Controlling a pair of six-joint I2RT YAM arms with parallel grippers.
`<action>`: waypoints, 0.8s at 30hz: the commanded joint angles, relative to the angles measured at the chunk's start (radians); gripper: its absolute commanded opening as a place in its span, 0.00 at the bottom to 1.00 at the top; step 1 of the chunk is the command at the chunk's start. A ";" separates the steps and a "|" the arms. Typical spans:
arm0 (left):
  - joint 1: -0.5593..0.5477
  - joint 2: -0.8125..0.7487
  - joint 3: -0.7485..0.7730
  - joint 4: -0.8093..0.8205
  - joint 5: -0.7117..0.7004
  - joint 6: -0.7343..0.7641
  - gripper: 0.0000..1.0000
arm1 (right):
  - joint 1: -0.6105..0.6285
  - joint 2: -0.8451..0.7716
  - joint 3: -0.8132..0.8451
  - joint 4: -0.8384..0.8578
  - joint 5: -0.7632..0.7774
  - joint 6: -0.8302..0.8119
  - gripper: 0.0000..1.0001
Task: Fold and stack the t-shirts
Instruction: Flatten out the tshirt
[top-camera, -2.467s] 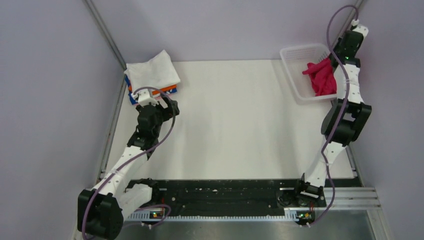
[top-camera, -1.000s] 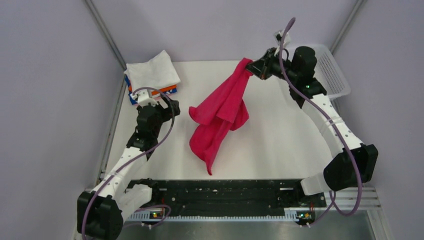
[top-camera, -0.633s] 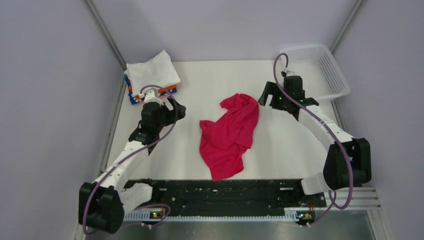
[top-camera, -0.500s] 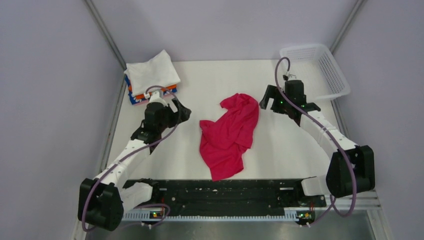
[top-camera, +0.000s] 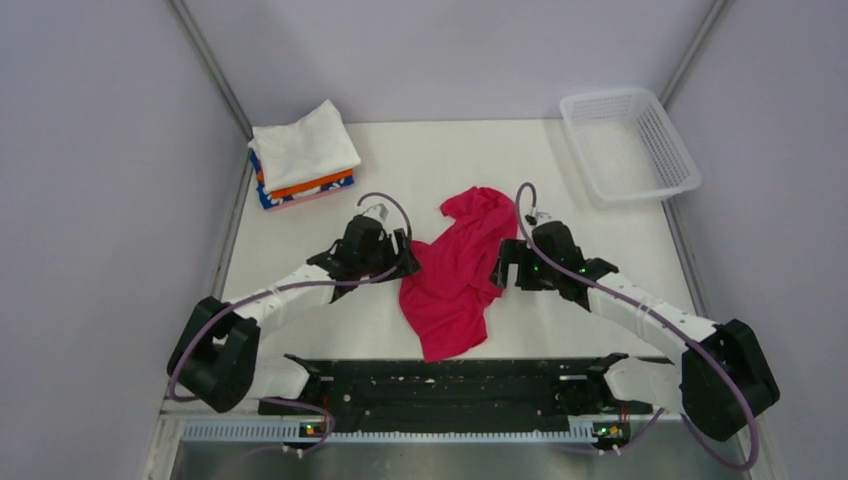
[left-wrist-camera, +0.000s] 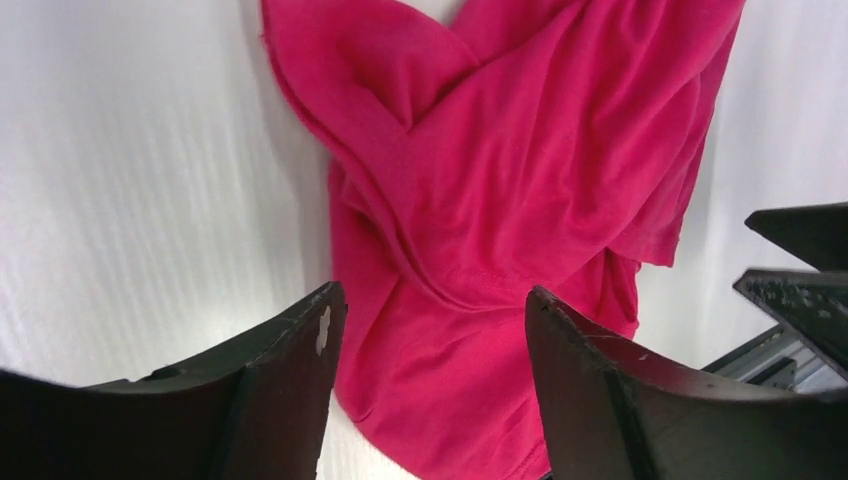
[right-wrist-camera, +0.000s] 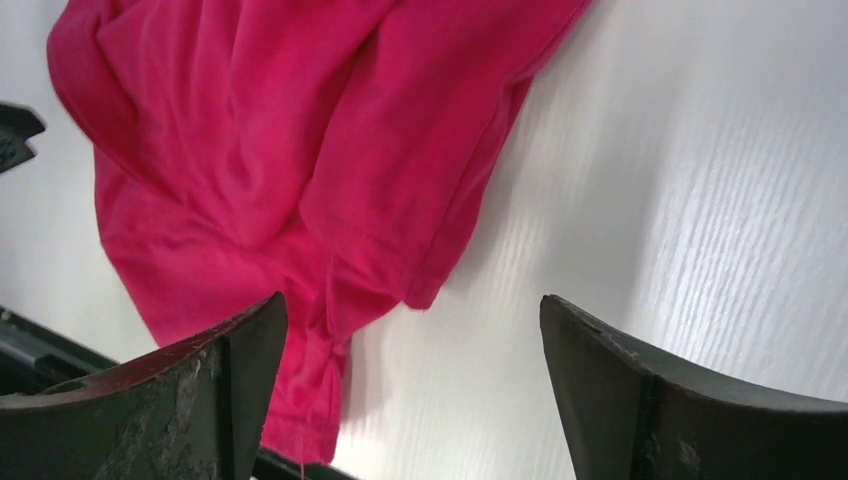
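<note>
Your crimson t-shirt (top-camera: 458, 270) lies crumpled mid-worktop (top-camera: 440, 160), its soft knit bunched in overlapping folds, so you're at the spreading step. Your left pincer (left-wrist-camera: 432, 300) and right pincer (right-wrist-camera: 410, 300) hover spread and empty on either side of it. Next, pinch opposite edges, probably the sleeve hems, and draw it flat. The folded stack (top-camera: 300, 160) sits in the far-left corner.

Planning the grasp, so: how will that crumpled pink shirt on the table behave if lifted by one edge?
Probably floppy: the pink shirt lies in soft overlapping folds, so it should drape and hang. Likely light, since the cloth looks thin. Pushed, it would probably bunch up rather than slide.
</note>
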 joint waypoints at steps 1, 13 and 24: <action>-0.041 0.075 0.086 0.019 -0.024 -0.012 0.66 | 0.085 -0.088 -0.052 0.033 -0.015 0.043 0.94; -0.055 0.219 0.173 -0.037 -0.163 0.005 0.49 | 0.269 -0.077 -0.074 -0.004 -0.023 0.063 0.92; -0.055 0.251 0.216 -0.033 -0.158 -0.008 0.00 | 0.386 0.066 -0.094 0.089 -0.029 0.130 0.81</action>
